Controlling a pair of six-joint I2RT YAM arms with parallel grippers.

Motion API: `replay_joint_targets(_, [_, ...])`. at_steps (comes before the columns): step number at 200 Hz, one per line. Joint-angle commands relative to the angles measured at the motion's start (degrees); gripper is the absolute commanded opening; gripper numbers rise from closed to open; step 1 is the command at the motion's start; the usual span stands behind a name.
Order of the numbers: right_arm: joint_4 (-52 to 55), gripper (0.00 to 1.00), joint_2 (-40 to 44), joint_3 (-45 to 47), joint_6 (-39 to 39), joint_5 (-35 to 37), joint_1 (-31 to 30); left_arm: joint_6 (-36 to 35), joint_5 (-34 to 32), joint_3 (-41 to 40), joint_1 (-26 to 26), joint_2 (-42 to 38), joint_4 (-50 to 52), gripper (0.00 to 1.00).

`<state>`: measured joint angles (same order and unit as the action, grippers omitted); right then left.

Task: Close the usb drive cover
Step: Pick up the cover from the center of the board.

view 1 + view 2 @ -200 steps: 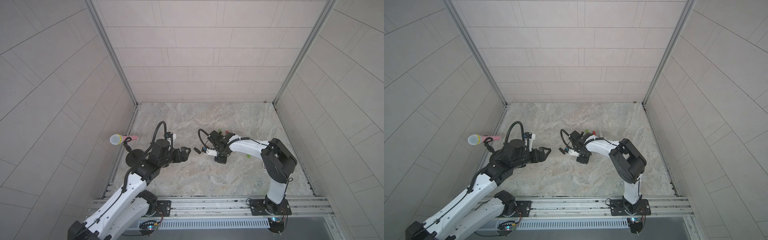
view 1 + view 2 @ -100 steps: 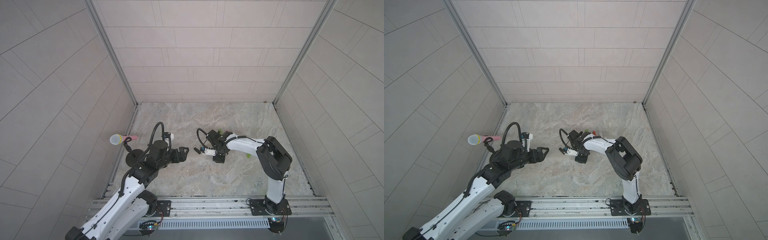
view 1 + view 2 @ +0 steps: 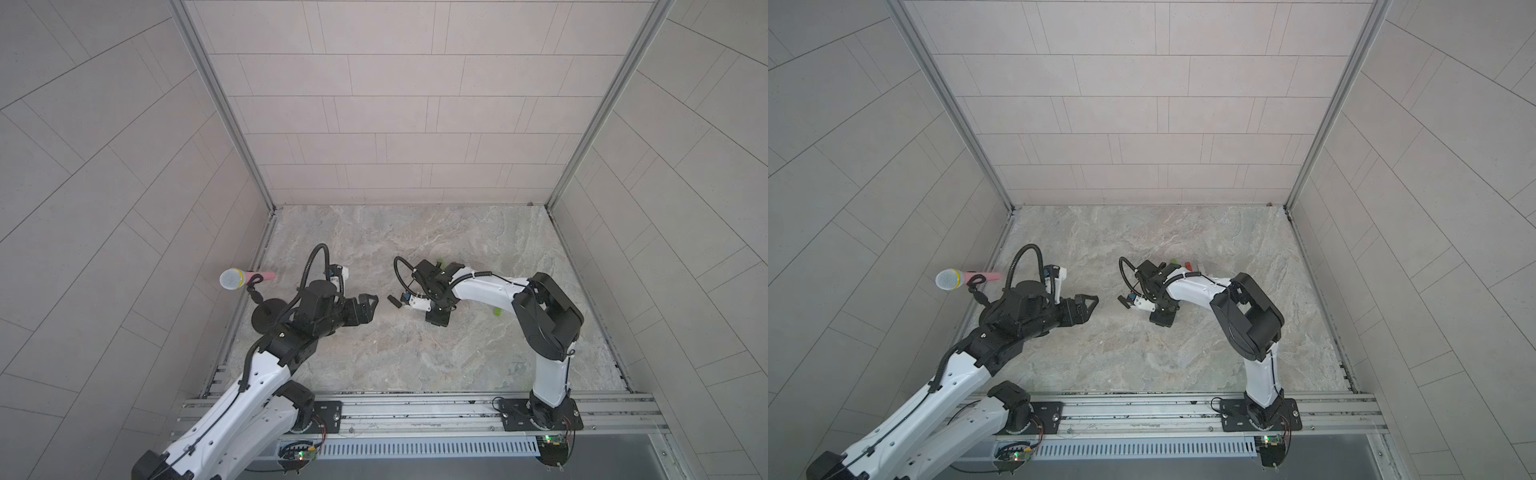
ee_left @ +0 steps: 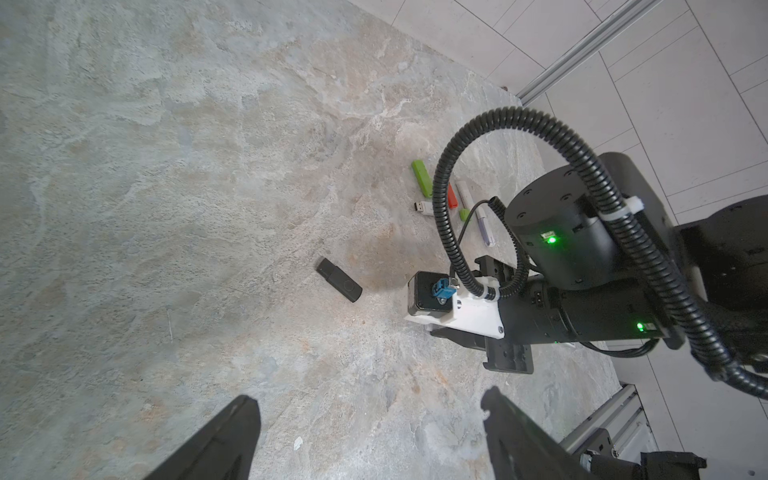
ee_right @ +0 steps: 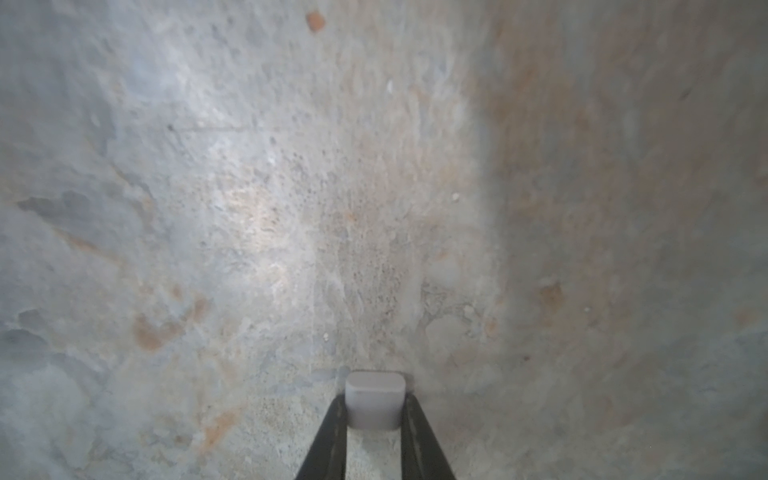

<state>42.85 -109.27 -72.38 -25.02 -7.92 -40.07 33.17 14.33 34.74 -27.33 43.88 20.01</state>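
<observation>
My right gripper (image 5: 375,401) is shut on a small grey-white usb drive cover (image 5: 375,390), held just above the stone floor. In both top views that gripper (image 3: 437,318) points down at the floor's middle. A white usb drive (image 4: 422,208) with a bare metal plug lies by the right arm's cable. A black usb drive (image 4: 339,279) lies alone on the floor (image 3: 392,300), between the two arms. My left gripper (image 4: 370,405) hangs open and empty to the left of it (image 3: 370,305).
Beside the white drive lie a green drive (image 4: 420,178), a red one (image 4: 452,196) and a pale lilac one (image 4: 484,224). Another green piece (image 3: 496,311) shows by the right arm. A microphone (image 3: 232,279) on a black stand is at the left wall.
The right jaws have narrowed onto the grey-white cover, and the right arm's elbow has shifted slightly left. The left arm has hardly moved.
</observation>
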Motion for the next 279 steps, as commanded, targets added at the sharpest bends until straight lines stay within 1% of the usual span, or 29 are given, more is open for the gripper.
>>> replay_joint_targets(1, [0.3, 0.21, -1.8, 2.0, 0.6, 0.0, 0.3, -0.5, 0.3, -0.1, 0.4, 0.1, -0.8, 0.91])
replay_joint_targets(24, [-0.8, 0.2, -0.4, 2.7, 0.2, -1.4, 0.2, -0.4, 0.9, -0.5, 0.4, 0.2, -1.2, 0.91])
replay_joint_targets(42, [-2.7, 0.19, 2.3, 3.3, 0.6, -2.1, 0.2, -0.1, 1.6, -0.9, 0.4, 0.2, -1.9, 0.91])
replay_joint_targets(48, [-3.5, 0.19, 3.7, 3.8, 0.6, -2.7, 0.2, 0.0, 2.0, -1.1, 0.4, 1.9, -2.2, 0.91])
replay_joint_targets(71, [-8.2, 0.19, 10.5, 6.4, 0.9, -6.1, 0.2, 0.7, 4.0, -1.5, 0.4, 3.4, -3.6, 0.9])
replay_joint_targets(102, [-15.0, 0.19, 20.5, 12.4, 0.8, -10.8, 0.3, 2.4, 8.9, -2.5, 0.4, 5.8, -7.6, 0.86])
replay_joint_targets(126, [-21.0, 0.19, 28.7, 19.0, -2.2, -15.5, 0.0, 4.4, 15.9, -3.5, 0.4, 8.9, -13.9, 0.84])
replay_joint_targets(153, [-33.6, 0.19, 38.9, 29.0, -5.7, -20.2, -0.2, 7.9, 26.4, -3.3, 0.1, 14.6, -21.9, 0.79])
replay_joint_targets(159, [-36.1, 0.19, 40.6, 31.0, -6.4, -20.9, -0.2, 8.0, 29.0, -3.1, 0.1, 15.9, -23.1, 0.78])
replay_joint_targets(162, [-37.3, 0.19, 41.7, 31.9, -6.4, -21.1, -0.2, 9.5, 29.9, -3.0, 0.0, 16.5, -23.7, 0.78])
replay_joint_targets(175, [-41.8, 0.2, 44.5, 34.9, -6.4, -20.6, -0.3, 11.1, 33.1, -2.4, -0.8, 19.2, -26.8, 0.76])
replay_joint_targets(196, [-42.5, 0.2, 45.8, 35.9, -6.4, -19.3, -0.4, 13.5, 35.0, -2.0, -3.0, 22.1, -31.6, 0.74])
replay_joint_targets(206, [-41.3, 0.19, 45.5, 35.4, -6.4, -18.5, -0.5, 14.5, 34.6, -1.7, -4.1, 22.7, -33.4, 0.74])
replay_joint_targets(209, [-41.0, 0.19, 45.2, 35.2, -8.0, -18.3, -0.5, 14.7, 34.6, -1.6, -4.4, 23.0, -33.8, 0.74])
replay_joint_targets(214, [-40.5, 0.19, 44.9, 34.8, -8.1, -18.0, -0.5, 14.9, 34.5, -1.4, -5.0, 23.2, -34.3, 0.73])
replay_joint_targets(230, [-38.5, 0.19, 43.5, 33.6, -8.2, -17.2, -0.6, 15.0, 33.4, -0.7, -6.4, 24.1, -34.1, 0.73])
replay_joint_targets(250, [-38.2, 0.19, 42.4, 32.8, -7.5, -16.6, -0.6, 14.9, 32.3, -0.5, -7.2, 25.3, -33.4, 0.68])
replay_joint_targets(264, [-38.6, 0.19, 41.8, 32.4, -7.2, -16.7, -0.8, 15.1, 31.2, -0.2, -7.6, 26.4, -33.1, 0.62])
replay_joint_targets(279, [-38.9, 0.19, 41.4, 32.2, -7.2, -16.9, -0.9, 15.2, 30.8, 0.9, -8.0, 27.9, -32.8, 0.58])
